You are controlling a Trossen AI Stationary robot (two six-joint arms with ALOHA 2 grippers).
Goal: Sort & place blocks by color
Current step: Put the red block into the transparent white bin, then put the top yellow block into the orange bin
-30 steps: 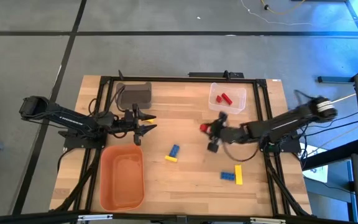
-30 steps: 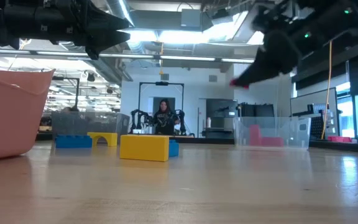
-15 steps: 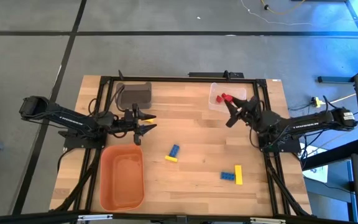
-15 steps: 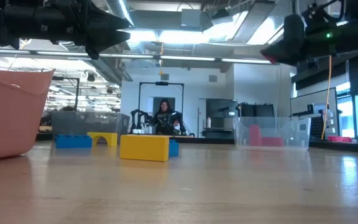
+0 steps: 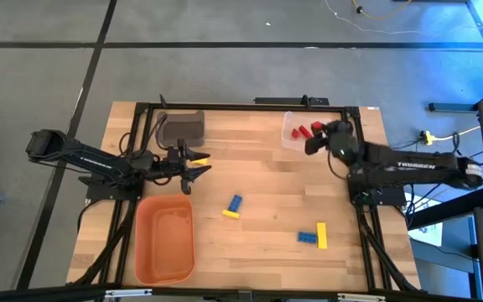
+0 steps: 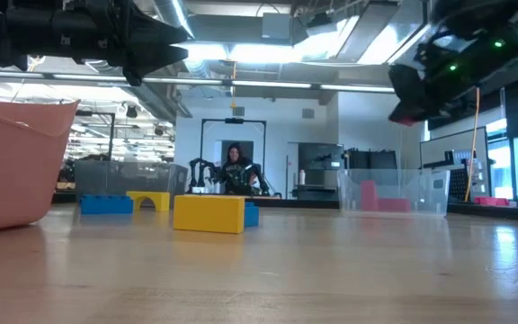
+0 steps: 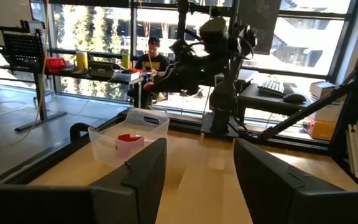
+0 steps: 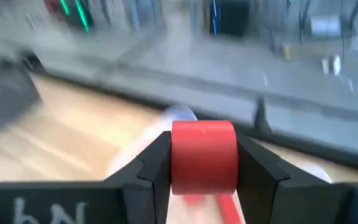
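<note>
My right gripper [image 5: 315,134] hangs over the clear bin [image 5: 292,138] at the far right, shut on a red block [image 8: 204,155]. Another red block [image 5: 296,132] lies on the bin's floor. On the table rest a blue and yellow pair of blocks [image 5: 234,207] in the middle and a blue and a yellow block [image 5: 315,236] nearer the front right. My left gripper [image 5: 198,167] waits open at mid left, raised above the table, with nothing between its fingers [image 7: 145,174]. My right gripper pinches the red block by two opposite sides [image 8: 174,158] between its two fingers. The block stands out past the fingertips. It is lifted clear, above the clear bin, with the fingers slanting down from the table's right side.
An orange bin [image 5: 164,239] stands at the front left and a grey bin [image 5: 181,127] at the far left. A black frame [image 5: 250,106] runs round the tabletop. A person shows in the room beyond the table [image 6: 235,166]. Bare wood lies between the loose blocks.
My right gripper has gone from the table's middle toward the far right edge and a little up, rolling as it went. It carried the red block from beside the clear bin to above it. It has stayed shut on the block.
</note>
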